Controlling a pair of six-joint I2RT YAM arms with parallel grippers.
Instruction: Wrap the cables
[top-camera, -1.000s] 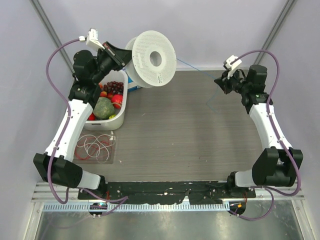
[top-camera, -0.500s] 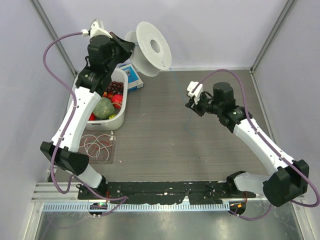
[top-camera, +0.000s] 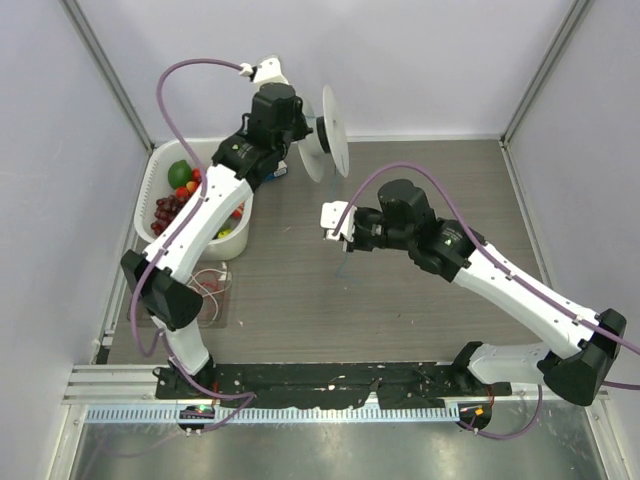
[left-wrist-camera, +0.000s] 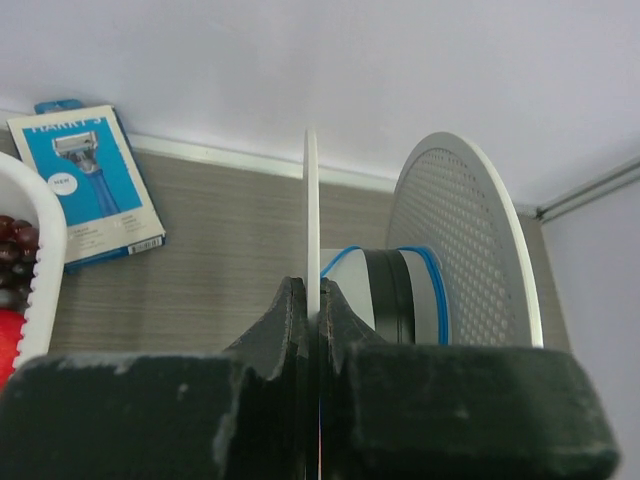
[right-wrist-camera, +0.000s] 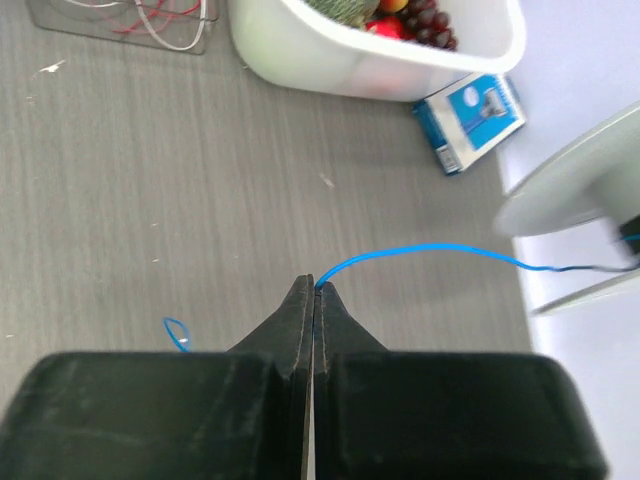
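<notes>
The left arm (top-camera: 200, 215) rises from its base at the lower left of the top view and extends diagonally to the upper centre. There the left gripper (top-camera: 313, 135) points right, its fingers (left-wrist-camera: 290, 320) closed flat on the thin white spool flange (left-wrist-camera: 311, 200). The right arm (top-camera: 500, 275) reaches from the lower right corner up and leftward to the frame centre, where the right gripper (top-camera: 345, 243) has its jaws pressed together on the blue cable (right-wrist-camera: 420, 248).
</notes>
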